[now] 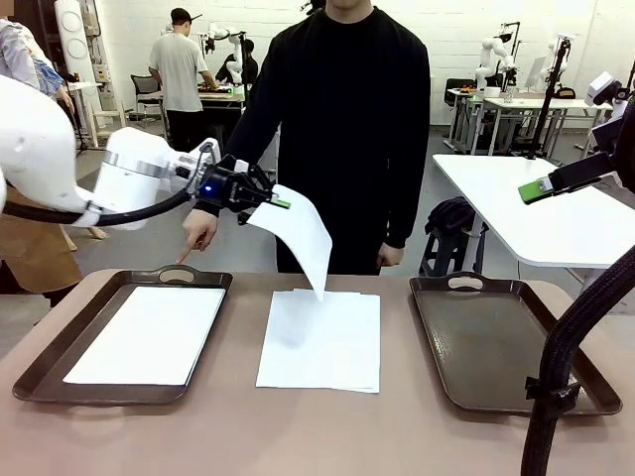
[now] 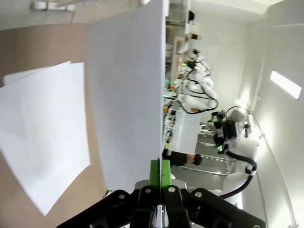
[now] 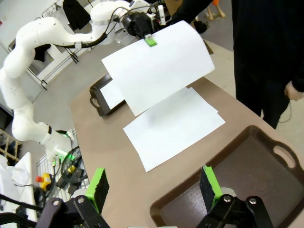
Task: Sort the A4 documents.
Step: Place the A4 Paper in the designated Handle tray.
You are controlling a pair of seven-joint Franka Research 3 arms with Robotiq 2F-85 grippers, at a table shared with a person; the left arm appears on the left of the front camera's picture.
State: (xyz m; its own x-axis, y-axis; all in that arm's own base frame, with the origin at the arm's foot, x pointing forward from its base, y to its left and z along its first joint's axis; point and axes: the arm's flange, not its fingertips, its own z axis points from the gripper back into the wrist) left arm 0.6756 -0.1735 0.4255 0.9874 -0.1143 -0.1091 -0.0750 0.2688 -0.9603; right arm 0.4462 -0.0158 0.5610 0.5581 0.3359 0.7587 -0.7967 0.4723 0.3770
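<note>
Left pincer clamps one light, floppy A4 document by its edge; it droops beneath, probably slippery. Right pincer gapes.

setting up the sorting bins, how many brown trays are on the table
2. The left tray holds a white sheet; the right tray sits past the paper stack, at the robot's right. No others seem hidden.

The left gripper, its wrist held level, pinches tight on a sheet drooping below its fingertips. The right gripper hangs aloft, jaws spread wide.
</note>
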